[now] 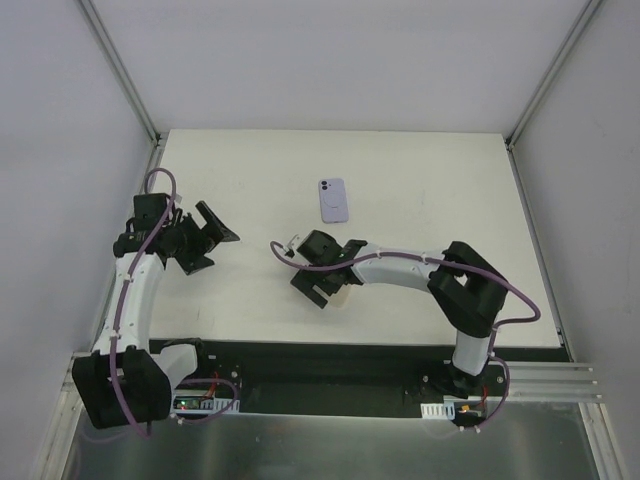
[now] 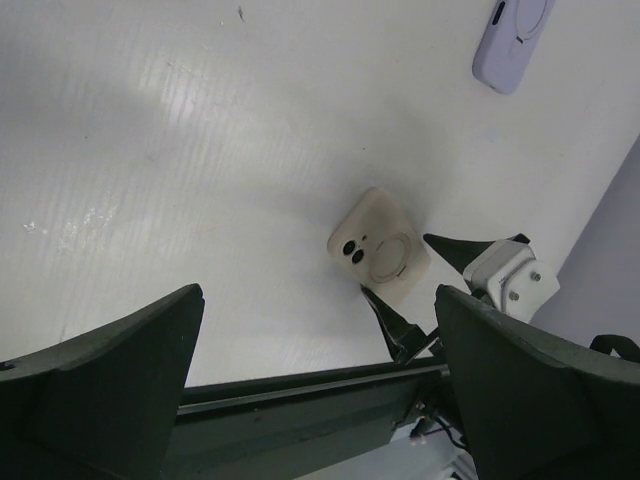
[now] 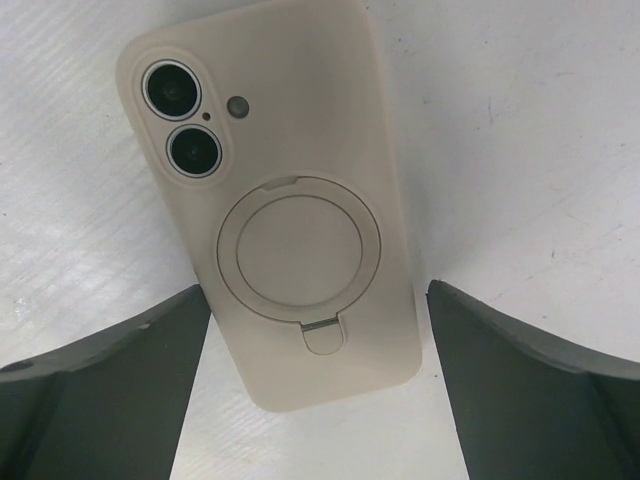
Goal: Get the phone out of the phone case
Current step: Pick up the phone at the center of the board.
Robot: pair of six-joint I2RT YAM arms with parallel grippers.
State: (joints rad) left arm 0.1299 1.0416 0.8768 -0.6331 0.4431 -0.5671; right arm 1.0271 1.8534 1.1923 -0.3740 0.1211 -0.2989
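A beige phone case (image 3: 290, 210) with a phone in it lies back up on the white table (image 3: 520, 120); two camera lenses and a round ring stand show. My right gripper (image 3: 315, 295) is open and low over it, one finger on each side of its lower end, not touching. In the top view the gripper (image 1: 322, 282) hides most of the beige case (image 1: 343, 296). My left gripper (image 1: 210, 240) is open and empty at the table's left. Its wrist view (image 2: 315, 300) shows the beige case (image 2: 380, 250) further off.
A lavender phone case (image 1: 333, 200) lies back up beyond the right gripper, toward the table's middle back; it also shows in the left wrist view (image 2: 512, 40). The table's black front edge (image 2: 300, 400) runs below the left gripper. Grey walls close in both sides.
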